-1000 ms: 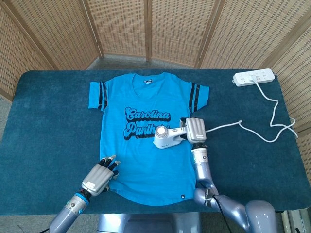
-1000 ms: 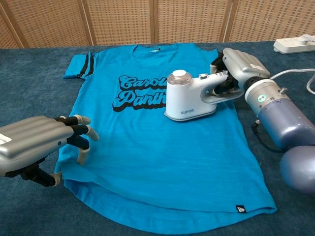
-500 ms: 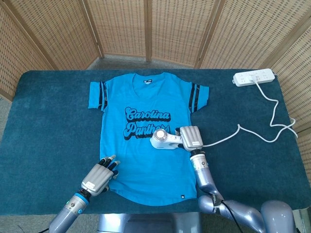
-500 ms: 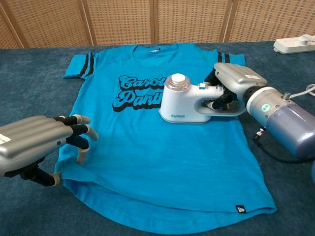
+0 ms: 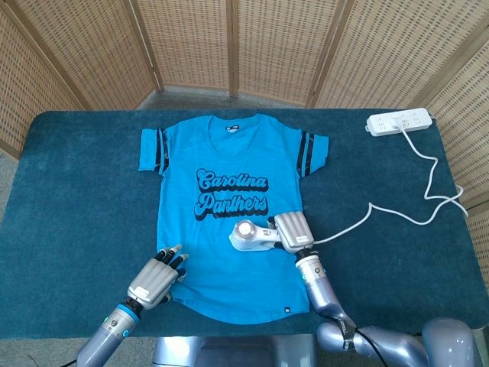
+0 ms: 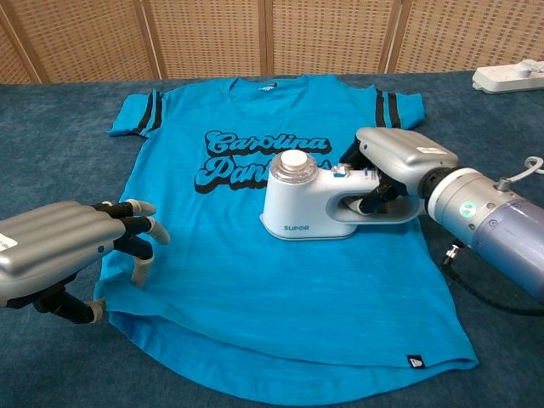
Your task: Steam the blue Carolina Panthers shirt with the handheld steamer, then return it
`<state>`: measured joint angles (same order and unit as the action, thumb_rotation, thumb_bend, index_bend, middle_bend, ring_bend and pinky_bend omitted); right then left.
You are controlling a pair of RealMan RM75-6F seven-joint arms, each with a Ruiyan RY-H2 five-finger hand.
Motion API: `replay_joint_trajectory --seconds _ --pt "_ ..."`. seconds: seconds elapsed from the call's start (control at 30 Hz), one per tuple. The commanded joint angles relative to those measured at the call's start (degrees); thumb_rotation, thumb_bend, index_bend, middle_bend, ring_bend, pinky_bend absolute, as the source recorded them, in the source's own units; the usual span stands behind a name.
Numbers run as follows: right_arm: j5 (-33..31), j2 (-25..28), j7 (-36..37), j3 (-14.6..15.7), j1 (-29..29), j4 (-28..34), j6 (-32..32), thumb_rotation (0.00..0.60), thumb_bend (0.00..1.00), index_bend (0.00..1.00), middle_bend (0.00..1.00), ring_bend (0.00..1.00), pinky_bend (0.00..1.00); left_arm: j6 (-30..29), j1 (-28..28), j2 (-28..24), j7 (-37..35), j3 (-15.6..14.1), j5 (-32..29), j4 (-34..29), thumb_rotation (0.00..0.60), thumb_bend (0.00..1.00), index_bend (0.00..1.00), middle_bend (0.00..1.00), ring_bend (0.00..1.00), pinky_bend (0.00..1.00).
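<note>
The blue Carolina Panthers shirt (image 5: pixel 225 160) (image 6: pixel 255 272) lies flat on the teal table, collar toward the far side. My right hand (image 5: pixel 292 231) (image 6: pixel 395 160) grips the handle of the white handheld steamer (image 5: pixel 250 236) (image 6: pixel 302 204), which rests on the shirt's middle, just below the lettering. Its cord (image 5: pixel 359 218) trails right. My left hand (image 5: pixel 158 279) (image 6: pixel 72 251) rests at the shirt's lower left hem with fingertips touching the fabric, holding nothing.
A white power strip (image 5: pixel 399 121) (image 6: pixel 510 76) sits at the table's far right, its cable (image 5: pixel 435 183) looping along the right edge. Wicker screens (image 5: pixel 244 46) stand behind the table.
My right hand has slid the steamer toward the near side and left across the shirt, uncovering the end of the "Panthers" lettering. The left hand has stayed put.
</note>
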<state>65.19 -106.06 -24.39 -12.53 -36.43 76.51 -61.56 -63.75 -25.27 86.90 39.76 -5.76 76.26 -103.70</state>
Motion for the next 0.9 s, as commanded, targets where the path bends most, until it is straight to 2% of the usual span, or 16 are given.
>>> replay_joint_trajectory --seconds 0.03,0.27,0.6,0.9 --pt "0.5 0.0 0.2 0.3 0.1 0.3 -0.4 0.600 0.36 0.68 0.70 0.71 0.66 0.0 0.0 0.0 0.0 0.0 0.0 0.0 0.511 0.45 0.52 0.19 0.03 0.14" --pt "1.5 -1.7 2.7 -0.9 -0.6 -3.1 -0.9 0.600 0.36 0.68 0.69 0.71 0.66 -0.2 0.1 0.0 0.0 0.0 0.0 -0.1 0.510 0.45 0.52 0.19 0.03 0.14" --pt "2.7 -3.5 8.7 -4.5 -1.8 -8.2 -2.8 0.600 0.36 0.69 0.69 0.72 0.67 0.0 0.1 0.0 0.1 0.1 -0.1 0.0 0.516 0.45 0.52 0.19 0.03 0.14" --pt "0.7 -5.0 11.7 -8.4 -2.8 -11.1 -3.7 0.600 0.35 0.69 0.69 0.72 0.66 0.0 0.1 0.2 0.3 0.1 -0.1 -0.1 0.511 0.45 0.52 0.19 0.03 0.14"
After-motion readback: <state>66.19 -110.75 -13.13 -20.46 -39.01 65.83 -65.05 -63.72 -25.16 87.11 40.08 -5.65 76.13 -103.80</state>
